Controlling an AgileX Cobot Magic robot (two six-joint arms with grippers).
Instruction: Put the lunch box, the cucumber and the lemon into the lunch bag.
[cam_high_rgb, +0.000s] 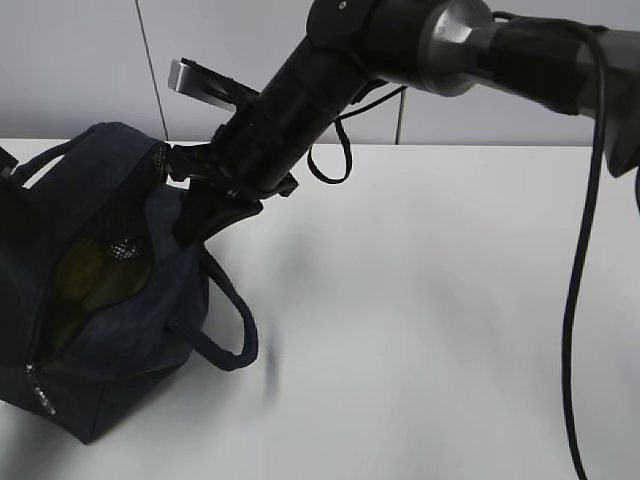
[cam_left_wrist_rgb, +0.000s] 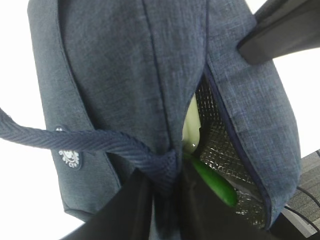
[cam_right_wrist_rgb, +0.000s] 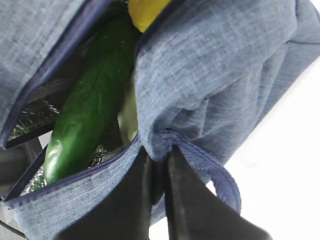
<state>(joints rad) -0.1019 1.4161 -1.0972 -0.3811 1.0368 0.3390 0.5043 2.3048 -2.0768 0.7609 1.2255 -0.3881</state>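
Inside lunch bag (cam_right_wrist_rgb: 210, 75) on counter (cam_high_rgb: 430, 300) I see cucumber (cam_right_wrist_rgb: 87, 107), lemon (cam_right_wrist_rgb: 145, 11) mostly cut off, lunch box (cam_left_wrist_rgb: 191, 127) only pale sliver. Right jaws pinch bag fabric at opening; left jaws clamp bag handle (cam_left_wrist_rgb: 100, 142), tips hidden.

My left tool (cam_left_wrist_rgb: 162, 210) is showing only as dark shapes cut off by the bottom edge of the left wrist view, its tips buried in fabric. The boxy dark navy fabric lunch bag (cam_high_rgb: 110, 340) is running off the left edge of the exterior view. Its opening is showing most of the smooth dark green cucumber (cam_right_wrist_rgb: 87, 107), and the bright yellow lemon (cam_right_wrist_rgb: 145, 12) is peeking out as a sliver cut by the top edge. The pale sage-green lunch box lid (cam_left_wrist_rgb: 191, 125) is showing only through the slit. A handle loop (cam_high_rgb: 235, 345) is blurring above the white worktop (cam_high_rgb: 430, 330).
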